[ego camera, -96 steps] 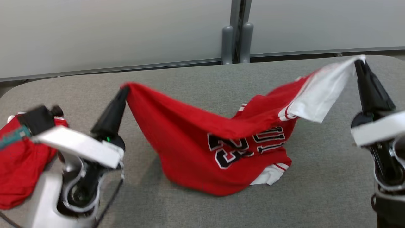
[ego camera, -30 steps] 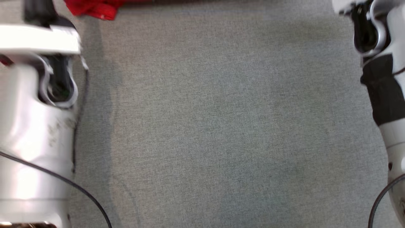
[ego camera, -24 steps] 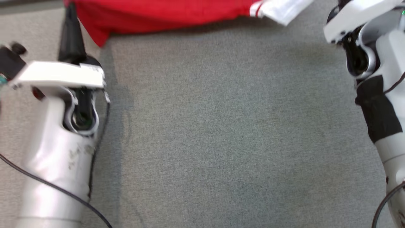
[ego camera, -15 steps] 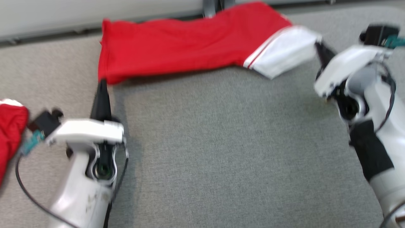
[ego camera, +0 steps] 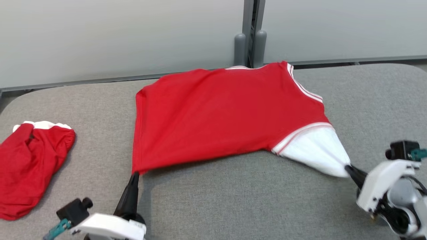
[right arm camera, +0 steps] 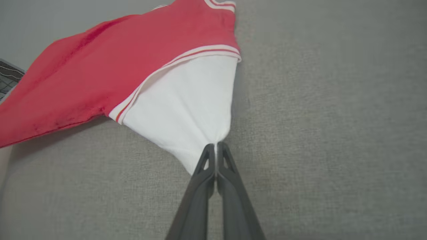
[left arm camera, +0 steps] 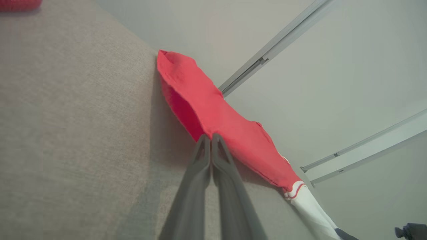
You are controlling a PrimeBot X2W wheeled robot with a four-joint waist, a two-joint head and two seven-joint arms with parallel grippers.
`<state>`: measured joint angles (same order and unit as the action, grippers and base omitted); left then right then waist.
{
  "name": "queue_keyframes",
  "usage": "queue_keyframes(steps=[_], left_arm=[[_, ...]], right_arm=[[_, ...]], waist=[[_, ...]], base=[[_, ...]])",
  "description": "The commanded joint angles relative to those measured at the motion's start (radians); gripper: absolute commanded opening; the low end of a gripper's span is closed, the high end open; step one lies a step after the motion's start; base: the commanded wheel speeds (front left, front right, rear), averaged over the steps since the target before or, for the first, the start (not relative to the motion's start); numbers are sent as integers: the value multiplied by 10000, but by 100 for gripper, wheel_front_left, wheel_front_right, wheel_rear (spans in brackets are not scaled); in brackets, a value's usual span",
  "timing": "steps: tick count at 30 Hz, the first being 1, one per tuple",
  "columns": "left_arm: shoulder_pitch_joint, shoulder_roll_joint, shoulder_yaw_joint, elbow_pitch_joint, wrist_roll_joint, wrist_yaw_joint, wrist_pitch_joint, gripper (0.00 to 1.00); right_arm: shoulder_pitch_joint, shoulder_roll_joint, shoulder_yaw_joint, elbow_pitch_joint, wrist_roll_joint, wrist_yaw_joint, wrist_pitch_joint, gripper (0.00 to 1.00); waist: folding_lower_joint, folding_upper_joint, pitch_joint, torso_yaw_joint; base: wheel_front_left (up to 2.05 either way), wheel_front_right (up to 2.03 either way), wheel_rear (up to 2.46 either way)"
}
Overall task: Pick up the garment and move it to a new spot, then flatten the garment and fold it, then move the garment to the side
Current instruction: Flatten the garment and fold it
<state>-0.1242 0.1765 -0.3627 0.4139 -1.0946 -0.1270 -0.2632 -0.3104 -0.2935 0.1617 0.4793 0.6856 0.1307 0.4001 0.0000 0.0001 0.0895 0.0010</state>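
Observation:
The garment (ego camera: 227, 116) is a red jersey with white trim, stretched out over the grey table (ego camera: 240, 203), its far edge reaching the table's back edge. My left gripper (ego camera: 135, 174) is shut on its near left red corner (left arm camera: 200, 133). My right gripper (ego camera: 347, 167) is shut on the tip of the white panel (right arm camera: 186, 110) at the near right. In the left wrist view the garment (left arm camera: 217, 113) runs away from my fingers (left arm camera: 203, 156) toward the white end. In the right wrist view my right gripper (right arm camera: 215, 145) pinches the white cloth, pulled into a point.
A second red piece of clothing (ego camera: 30, 166) lies bunched at the table's left edge. A grey wall with a vertical post (ego camera: 250, 33) stands behind the table. Bare table surface spreads across the near side between my two arms.
The head view has swung up from the bare near table to the whole table. The garment, earlier hanging bunched between my grippers, now lies stretched out, still held at both near corners.

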Motion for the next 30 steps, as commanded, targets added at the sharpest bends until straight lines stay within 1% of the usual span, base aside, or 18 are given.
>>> queue_keyframes(steps=[1,4,8,13,15,17,21,24,28,30], left_arm=[[202,75,36,-23,86,-52,-22,0],[752,205,-89,-93,-25,-52,-4,0],[1192,510,-189,-158,-3,-22,132,0],[1441,810,-170,-357,100,215,262,0],[1605,889,-169,-492,-46,306,463,0],[1854,1019,-285,-643,-171,427,919,0],[2639,1439,-427,-1216,-765,917,2216,0],[3447,1794,-342,-2089,-1387,1255,3031,0],[4245,2338,-166,-3403,-1824,1720,3644,0],[4461,2509,-157,-3986,-2006,1830,3959,0]], right_arm=[[365,-202,-223,-245,-94,3,245,0],[1601,-126,-934,-1629,-398,3,1428,0],[3276,38,-1661,-3745,-554,3,3614,0],[5106,632,-2603,-6254,-755,3,6064,0],[5606,934,-2897,-6934,-832,3,6798,0],[5960,1208,-3200,-7493,-1040,3,7248,0],[6500,1670,-3646,-8135,-1363,4,7838,0],[6729,1918,-3842,-8385,-1431,4,8023,0],[7005,2152,-4117,-8555,-1347,4,8077,0],[7074,2235,-4207,-8626,-1233,4,8049,0]], waist=[[0,-1,-102,71],[0,-1,-199,55],[0,-1,-248,69],[0,-1,-182,62],[0,-1,-146,38],[0,-1,-120,27],[0,-1,-97,-71],[0,-1,-59,-159],[0,-1,27,-148],[0,-1,69,-137]], base=[[0,0,0],[0,0,0],[0,0,0],[0,0,0],[0,0,0],[0,0,0],[0,0,0],[0,0,0],[0,0,0],[0,0,0]])
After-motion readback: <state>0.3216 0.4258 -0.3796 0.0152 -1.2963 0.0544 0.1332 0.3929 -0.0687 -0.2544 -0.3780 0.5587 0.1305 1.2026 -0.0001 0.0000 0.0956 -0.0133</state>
